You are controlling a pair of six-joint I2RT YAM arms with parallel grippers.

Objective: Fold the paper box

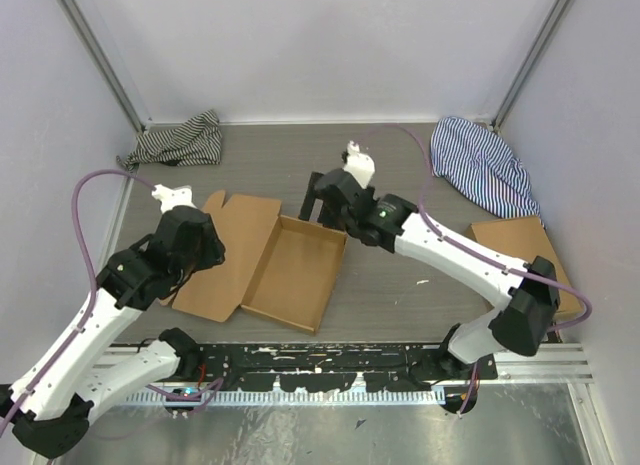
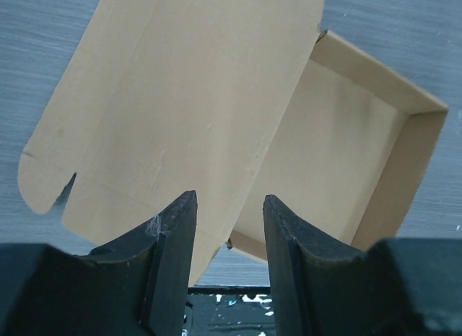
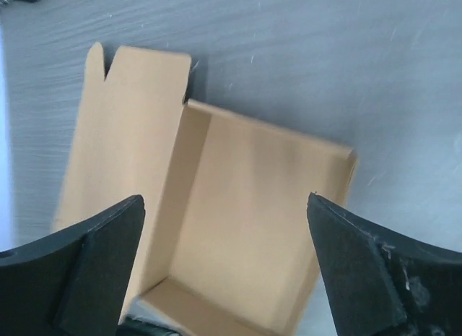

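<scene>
The paper box is brown corrugated cardboard in the middle of the table. Its shallow tray [image 1: 297,275] has its walls standing up. Its lid flap [image 1: 228,247] lies open and flat on the tray's left, with a slit tab at its far end. My left gripper [image 1: 200,253] hovers over the lid flap, open and empty; in the left wrist view [image 2: 229,199] its fingers frame the lid's [image 2: 180,97] near edge, with the tray [image 2: 339,148] on the right. My right gripper [image 1: 328,207] hangs above the tray's far edge, wide open and empty [image 3: 224,197], with the tray [image 3: 253,213] below.
A striped cloth [image 1: 180,142] lies at the back left and another [image 1: 485,165] at the back right. A smooth flat cardboard rectangle [image 1: 520,247] lies at the right under my right arm. A black rail [image 1: 330,360] runs along the near edge. Walls close in both sides.
</scene>
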